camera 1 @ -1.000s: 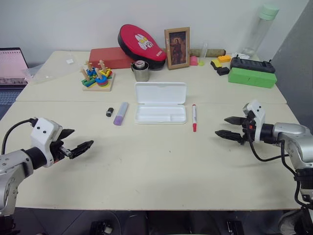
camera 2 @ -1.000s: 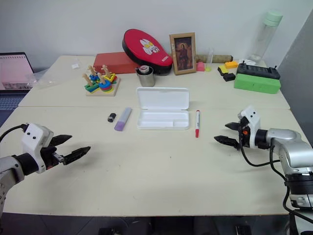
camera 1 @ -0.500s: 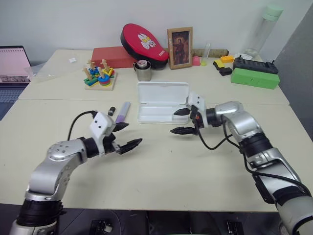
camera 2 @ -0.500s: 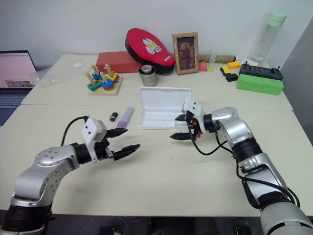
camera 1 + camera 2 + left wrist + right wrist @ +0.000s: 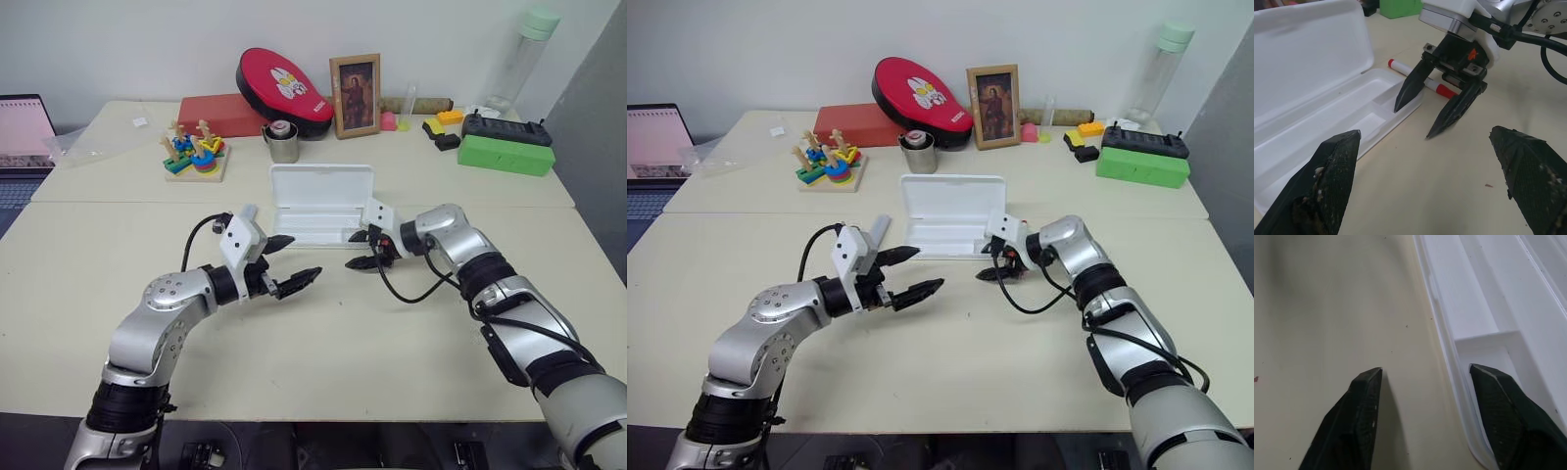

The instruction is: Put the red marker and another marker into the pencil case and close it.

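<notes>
Both arms reach inward, elbows bent. The left tool [image 5: 291,262] points right with fingers spread wide. The right tool [image 5: 359,250] faces it, angled downward, fingers parted, gripping nothing.

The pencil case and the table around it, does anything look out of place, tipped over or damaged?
Nothing stands out. The pencil case lies open and flat, its tray empty. The red marker rests on the table beside it, behind the right gripper. Nothing looks spilled or broken.
</notes>
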Controlling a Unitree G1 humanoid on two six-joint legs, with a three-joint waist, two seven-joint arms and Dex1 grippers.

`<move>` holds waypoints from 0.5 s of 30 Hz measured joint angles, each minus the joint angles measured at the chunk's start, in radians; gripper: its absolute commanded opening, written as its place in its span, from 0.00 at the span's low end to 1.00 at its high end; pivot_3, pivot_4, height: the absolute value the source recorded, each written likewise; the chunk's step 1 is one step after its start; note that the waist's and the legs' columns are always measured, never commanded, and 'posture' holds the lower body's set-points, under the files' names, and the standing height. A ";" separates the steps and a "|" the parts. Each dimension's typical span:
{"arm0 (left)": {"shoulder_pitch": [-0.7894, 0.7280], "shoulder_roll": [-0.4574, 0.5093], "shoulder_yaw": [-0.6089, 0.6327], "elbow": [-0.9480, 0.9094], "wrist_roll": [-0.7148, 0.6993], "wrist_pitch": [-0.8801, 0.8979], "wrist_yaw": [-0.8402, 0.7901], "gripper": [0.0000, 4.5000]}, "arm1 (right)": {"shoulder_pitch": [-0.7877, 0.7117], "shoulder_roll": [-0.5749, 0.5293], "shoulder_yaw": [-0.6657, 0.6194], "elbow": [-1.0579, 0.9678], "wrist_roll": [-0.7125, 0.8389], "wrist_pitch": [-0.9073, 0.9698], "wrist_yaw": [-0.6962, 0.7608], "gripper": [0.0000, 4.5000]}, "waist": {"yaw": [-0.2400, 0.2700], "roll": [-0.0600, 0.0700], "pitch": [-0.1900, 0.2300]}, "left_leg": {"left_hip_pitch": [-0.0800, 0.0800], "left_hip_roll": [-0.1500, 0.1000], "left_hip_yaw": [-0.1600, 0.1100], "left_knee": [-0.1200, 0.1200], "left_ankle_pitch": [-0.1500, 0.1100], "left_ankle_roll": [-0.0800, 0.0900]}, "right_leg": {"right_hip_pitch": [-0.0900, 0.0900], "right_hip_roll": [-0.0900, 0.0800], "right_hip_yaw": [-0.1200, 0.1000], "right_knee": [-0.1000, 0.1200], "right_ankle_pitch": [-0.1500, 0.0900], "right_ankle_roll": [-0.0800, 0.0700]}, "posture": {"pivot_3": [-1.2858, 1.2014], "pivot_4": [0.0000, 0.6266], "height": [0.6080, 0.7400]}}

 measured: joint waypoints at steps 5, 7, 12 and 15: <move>0.000 -0.004 0.000 0.005 0.004 -0.010 0.000 1.00 | 0.000 0.008 -0.017 0.001 -0.002 -0.022 0.001 0.20 | 0.000 0.000 0.000 | 0.000 0.000 0.000 0.000 0.000 0.000 | 0.000 0.000 0.000 0.000 0.000 0.000 | 0.52 0.24 1.00; 0.000 -0.004 0.001 0.005 0.004 -0.010 -0.001 1.00 | 0.000 0.007 -0.019 0.001 -0.002 -0.025 0.001 0.11 | 0.000 0.000 0.000 | 0.000 0.000 0.000 0.000 0.000 0.000 | 0.000 0.000 0.000 0.000 0.000 0.000 | 0.52 0.24 1.00; 0.002 -0.001 0.001 0.005 0.004 -0.010 -0.002 1.00 | 0.001 0.009 -0.033 -0.037 -0.001 -0.049 0.000 0.00 | 0.000 0.000 0.000 | 0.000 0.000 0.000 0.000 0.000 0.000 | 0.000 0.000 0.000 0.000 0.000 0.000 | 0.52 0.24 1.00; 0.023 0.006 0.009 0.000 -0.008 -0.005 -0.004 1.00 | 0.054 -0.006 -0.036 -0.159 0.000 -0.083 0.020 0.00 | 0.000 0.000 0.000 | 0.000 0.000 0.000 0.000 0.000 0.000 | 0.000 0.000 0.000 0.000 0.000 0.000 | 0.52 0.24 1.00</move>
